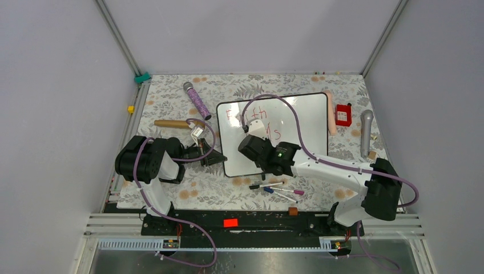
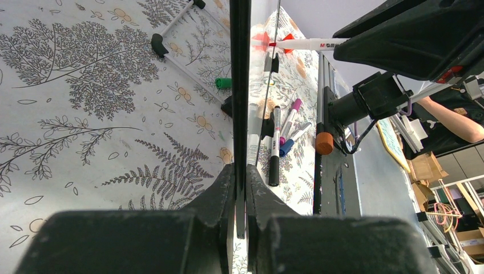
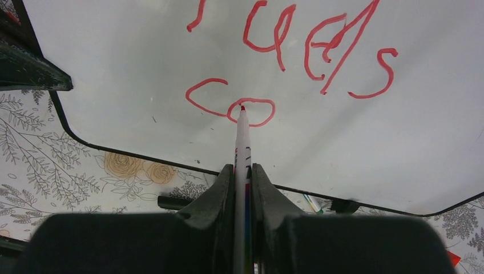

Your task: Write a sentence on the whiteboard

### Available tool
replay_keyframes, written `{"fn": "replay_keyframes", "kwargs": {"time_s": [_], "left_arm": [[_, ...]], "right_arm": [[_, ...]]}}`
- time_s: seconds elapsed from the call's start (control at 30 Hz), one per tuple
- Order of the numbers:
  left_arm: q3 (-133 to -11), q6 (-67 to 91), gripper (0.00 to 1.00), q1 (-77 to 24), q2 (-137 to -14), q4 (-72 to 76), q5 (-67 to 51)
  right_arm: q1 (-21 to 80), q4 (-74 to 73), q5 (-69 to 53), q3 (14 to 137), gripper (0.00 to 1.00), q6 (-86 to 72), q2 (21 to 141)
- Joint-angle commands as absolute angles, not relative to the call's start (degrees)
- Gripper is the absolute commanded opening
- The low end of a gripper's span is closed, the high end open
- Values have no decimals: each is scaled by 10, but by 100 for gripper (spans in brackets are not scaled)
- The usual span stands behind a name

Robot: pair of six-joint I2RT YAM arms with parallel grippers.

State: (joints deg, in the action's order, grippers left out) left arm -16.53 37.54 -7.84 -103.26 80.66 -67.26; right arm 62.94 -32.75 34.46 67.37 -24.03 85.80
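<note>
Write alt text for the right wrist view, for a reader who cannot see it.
The right gripper, shut on a red-tipped marker, holds its tip on a glossy whiteboard at the "o" of "co". Above, the red sentence shows "fuels", its first letter cut off; the board stands propped up on a floral tablecloth.

On the right claw point(image 3: 242, 168) camera, the sentence point(image 3: 342, 57) runs off the top edge ahead of the claw, so I can't read its first line, and the marker point(image 3: 242, 137) barrel sticks out from between the fingers. From above, my right arm point(image 1: 331, 165) covers most of the writing. Ahead of the left claw point(image 2: 241, 171) the board point(image 2: 240, 85) shows edge-on, its face unreadable.
</note>
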Motion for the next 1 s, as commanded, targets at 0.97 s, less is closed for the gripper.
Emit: {"fn": "replay_keyframes", "kwargs": {"time_s": [0.97], "left_arm": [[-176, 370, 0, -80, -1035, 845, -685]], "right_arm": [[600, -298, 379, 606, 0, -250, 760]]}}
